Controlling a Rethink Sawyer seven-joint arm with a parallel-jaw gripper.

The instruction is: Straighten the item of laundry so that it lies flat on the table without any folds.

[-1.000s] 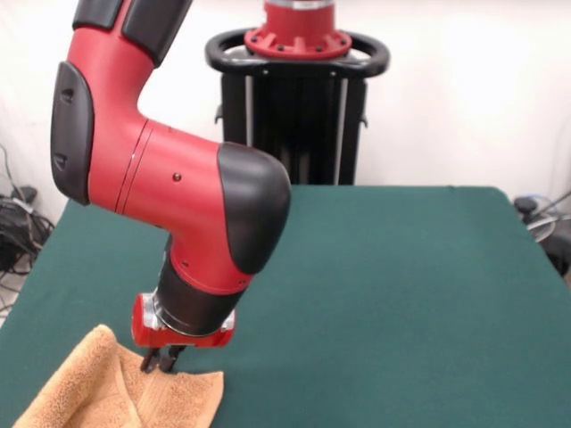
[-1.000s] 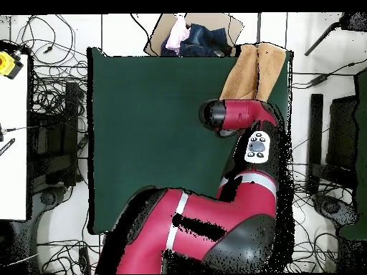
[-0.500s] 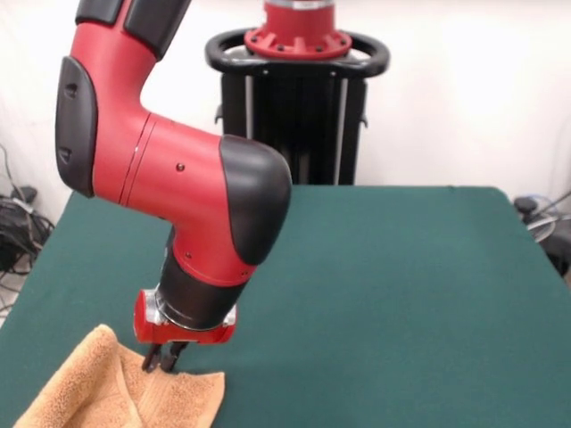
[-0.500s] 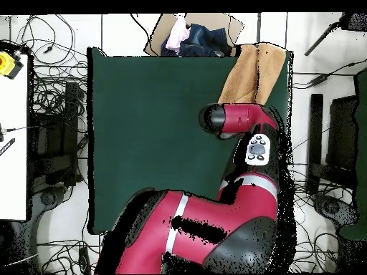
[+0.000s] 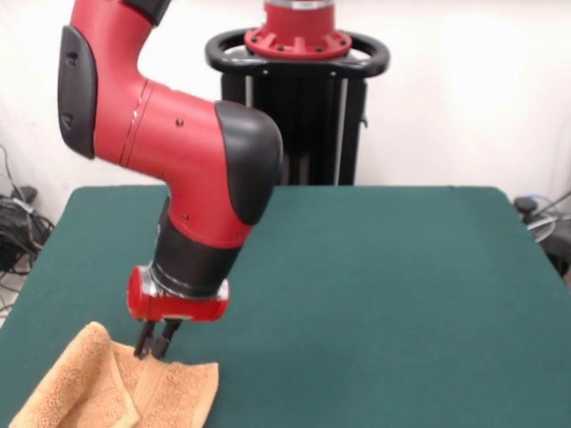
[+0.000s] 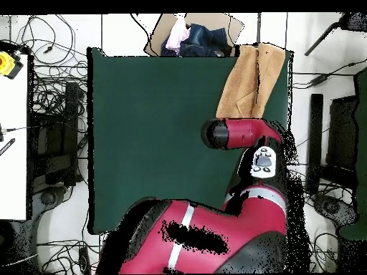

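While my gripper (image 5: 153, 349) pinches its upper edge, narrow, the towel (image 5: 116, 392) lies rumpled, folded lengthwise at the table (image 5: 375, 294) corner.

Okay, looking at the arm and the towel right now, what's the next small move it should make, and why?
Probably pull the pinched edge toward the open middle of the table. The gripper appears shut on the towel, which is bunched with a raised fold at the table's corner, so dragging should help spread it flat.
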